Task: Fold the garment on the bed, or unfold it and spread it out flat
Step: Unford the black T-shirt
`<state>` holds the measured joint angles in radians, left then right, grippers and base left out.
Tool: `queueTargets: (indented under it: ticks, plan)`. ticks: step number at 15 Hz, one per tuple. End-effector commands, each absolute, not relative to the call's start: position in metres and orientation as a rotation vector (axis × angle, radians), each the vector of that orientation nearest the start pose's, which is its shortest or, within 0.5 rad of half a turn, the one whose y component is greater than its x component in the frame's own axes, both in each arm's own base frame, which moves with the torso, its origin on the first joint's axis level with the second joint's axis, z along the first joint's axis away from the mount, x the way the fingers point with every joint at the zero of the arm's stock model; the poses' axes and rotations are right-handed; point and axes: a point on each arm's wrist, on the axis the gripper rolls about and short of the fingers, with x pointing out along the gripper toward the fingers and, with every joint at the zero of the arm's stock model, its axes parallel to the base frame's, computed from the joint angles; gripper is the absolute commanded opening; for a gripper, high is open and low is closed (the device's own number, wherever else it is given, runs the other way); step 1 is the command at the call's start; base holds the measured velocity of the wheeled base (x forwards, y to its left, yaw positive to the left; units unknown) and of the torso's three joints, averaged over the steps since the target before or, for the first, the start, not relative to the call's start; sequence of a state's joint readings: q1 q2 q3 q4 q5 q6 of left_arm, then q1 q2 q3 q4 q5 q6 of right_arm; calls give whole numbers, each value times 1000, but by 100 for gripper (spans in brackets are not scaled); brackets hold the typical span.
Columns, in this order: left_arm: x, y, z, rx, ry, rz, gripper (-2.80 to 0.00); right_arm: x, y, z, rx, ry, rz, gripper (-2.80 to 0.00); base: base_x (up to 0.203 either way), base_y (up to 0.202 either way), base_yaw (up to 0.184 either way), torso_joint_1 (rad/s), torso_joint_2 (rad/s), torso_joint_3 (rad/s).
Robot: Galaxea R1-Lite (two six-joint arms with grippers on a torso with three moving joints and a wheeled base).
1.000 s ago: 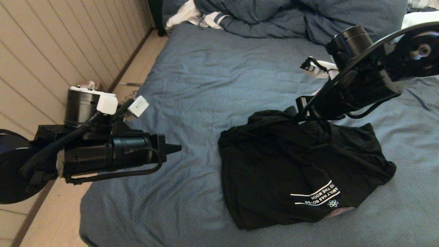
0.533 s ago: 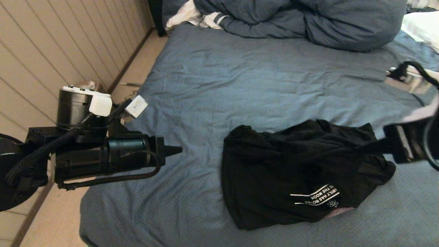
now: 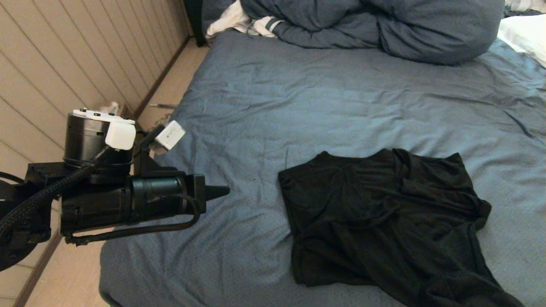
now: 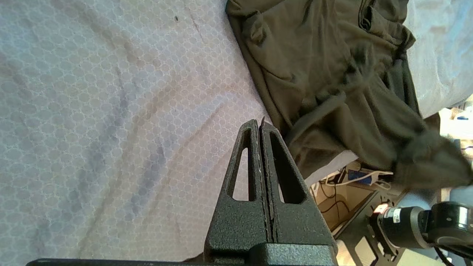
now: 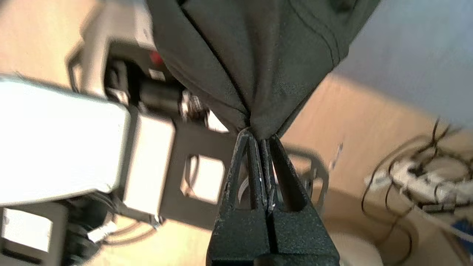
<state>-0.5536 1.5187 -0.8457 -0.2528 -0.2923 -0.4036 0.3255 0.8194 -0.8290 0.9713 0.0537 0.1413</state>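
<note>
One garment (image 3: 386, 221), a black T-shirt, lies plain side up in the lower right of the head view, rumpled and partly spread on the bed (image 3: 264, 102); its lower right corner runs out of the bottom edge of the frame. No print shows on it.

Two grippers are at work or in view. The left gripper (image 3: 222, 192) hangs at the lower left of the head view, pointing right over the sheet, well apart from the shirt's left edge. In the left wrist view its two fingers (image 4: 258, 129) are pressed together with nothing between them, the tip just beside the shirt's edge (image 4: 325, 74) in the frame, though whether it touches the cloth is hard to say from this angle.

The right gripper (image 5: 260, 138) is out of the head view. Its wrist view shows the two fingers closed on a bunched corner of the garment (image 5: 255, 55), the cloth fanning out from the pinch, with floor and the robot's own frame behind it.

Upper part of the head view: one blue-grey duvet (image 3: 375, 25) heaped across the top, one white striped cloth (image 3: 245, 21) at its left end, one white pillow (image 3: 524, 34) at the upper right edge. A panelled wall (image 3: 64, 64) fills the upper left.
</note>
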Motion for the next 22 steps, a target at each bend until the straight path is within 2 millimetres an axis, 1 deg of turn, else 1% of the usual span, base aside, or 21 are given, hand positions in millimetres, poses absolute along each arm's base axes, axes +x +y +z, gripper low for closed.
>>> queueTargets:
  ticks: [1,4,5,9,12,14,16,17,19,20,22]
  plan:
    - [219,-144,207,-319,597,-735,-280,3,2,185,-3,999,269,-280,0,0,0,0,0,0]
    - [219,-147,205,-314,607,-744,-280,-3,0,161,-18,1052,225,-280,0,0,0,0,0,0]
    - [219,-147,205,-314,607,-745,-280,-2,0,157,-27,1046,211,0,0,0,0,0,0,0]
    - [220,-148,204,-313,611,-743,-280,5,2,166,-20,968,223,0,0,0,0,0,0,0]
    - [220,-148,204,-314,611,-744,-280,10,3,184,-6,891,232,0,0,0,0,0,0,0]
    - [224,-151,208,-316,597,-745,-280,26,8,203,6,846,232,0,0,0,0,0,0,0]
    - [235,-157,215,-317,577,-739,-280,52,16,225,19,805,231,0,0,0,0,0,0,0]
    - [242,-161,217,-316,574,-732,-280,69,21,235,33,791,221,-280,0,0,0,0,0,0]
    - [253,-169,227,-313,574,-727,-280,108,28,254,68,738,197,-280,0,0,0,0,0,0]
    - [259,-174,227,-309,585,-725,-280,128,32,265,84,702,197,-280,0,0,0,0,0,0]
    - [270,-188,223,-294,603,-737,-280,162,38,283,109,662,220,-280,0,0,0,0,0,0]
